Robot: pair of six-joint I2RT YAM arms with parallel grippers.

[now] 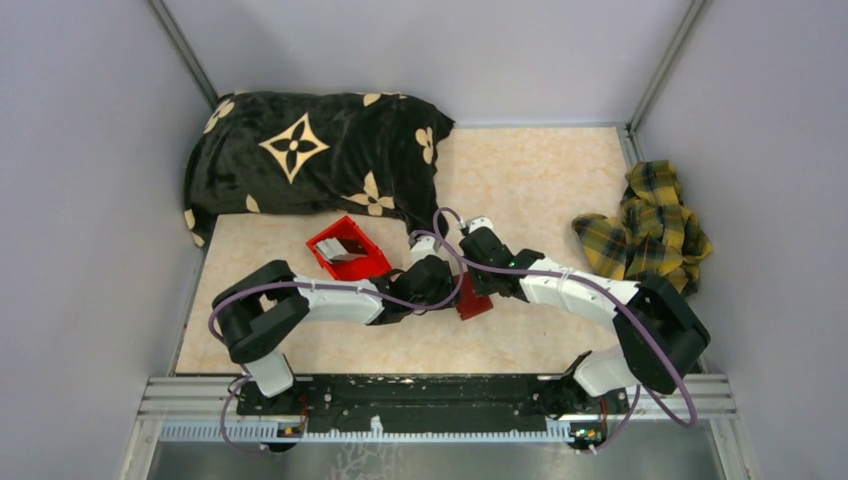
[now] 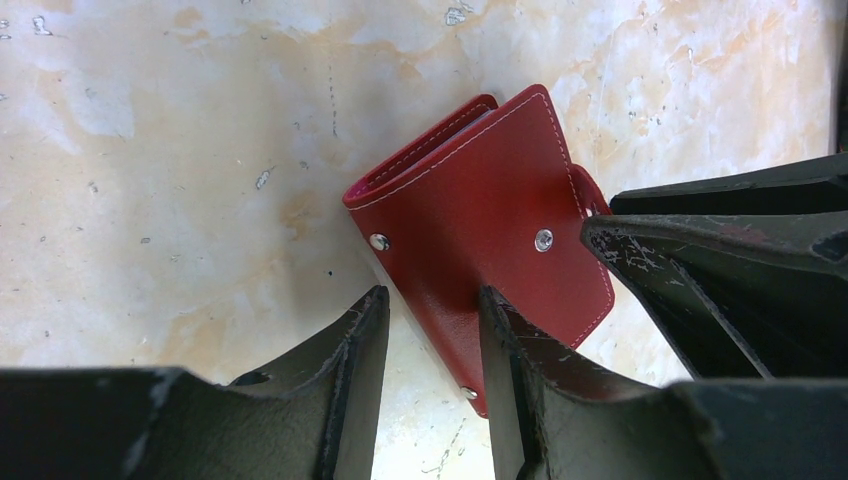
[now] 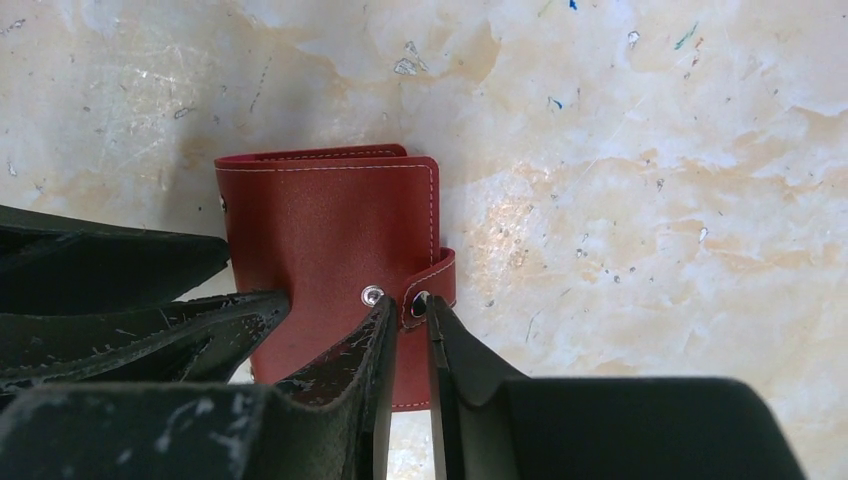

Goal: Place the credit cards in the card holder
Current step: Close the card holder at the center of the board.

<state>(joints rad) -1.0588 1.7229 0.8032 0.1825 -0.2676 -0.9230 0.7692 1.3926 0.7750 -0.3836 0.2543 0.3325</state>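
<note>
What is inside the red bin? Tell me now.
Pale grey-white credit cards lie in the red bin. How many there are, and anything under them, is hidden.

beige marbled table point(image 1: 540, 180): black cushion point(image 1: 310, 160) w/ tan flowers at back left, red bin point(image 1: 348, 250) just in front, dark-red card holder point(image 1: 474, 302) flat near centre, yellow plaid cloth point(image 1: 648, 225) crumpled at right.
</note>
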